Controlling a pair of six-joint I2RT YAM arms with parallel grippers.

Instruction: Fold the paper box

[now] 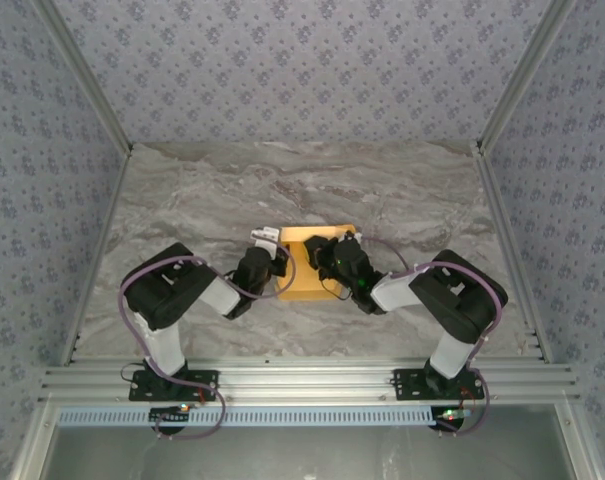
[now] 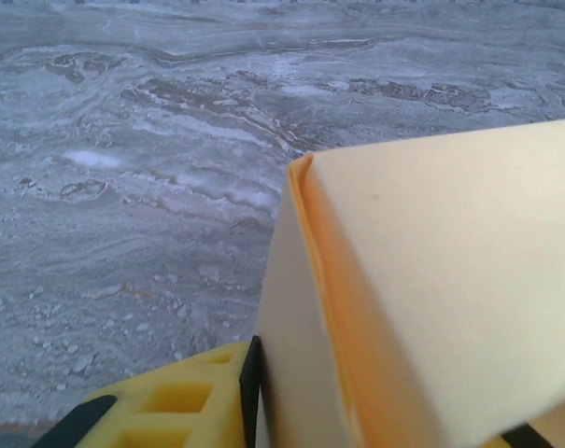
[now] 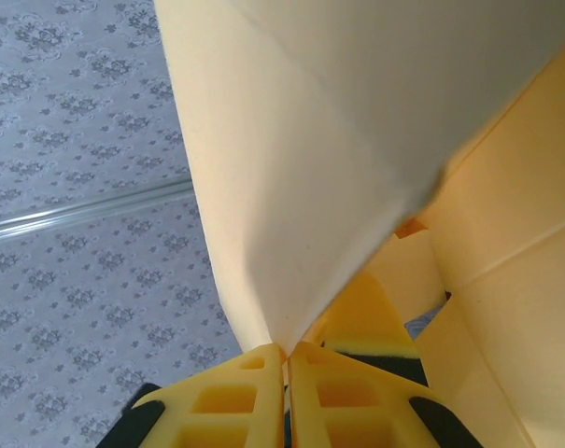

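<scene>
The paper box sits near the middle of the marble table, between my 2 arms; from above I read it as an orange-yellow rectangle, partly covered by the right arm's wrist.

In the left wrist view the box takes up the lower right. 1 pale panel faces upward and a 2nd drops away to its left; they meet along a creased orange edge that runs from the top corner down toward the camera. In the right wrist view a cream panel hangs down and narrows to a corner, with more orange-yellow panels standing to its right.

The right gripper has its 2 yellow fingers pressed together on the thin lower corner of that cream panel; I call it clamped on the paper box.

The left gripper is at the box's left edge in the top view. In its own view 1 yellow finger lies with its black pad against the left panel; the opposite finger is only a dark sliver at the bottom right, and the folded panels sit between them; I cannot tell whether it is gripping or merely straddling the fold.

Behind the right gripper I see the patterned wall, crossed by a metal rail.
</scene>
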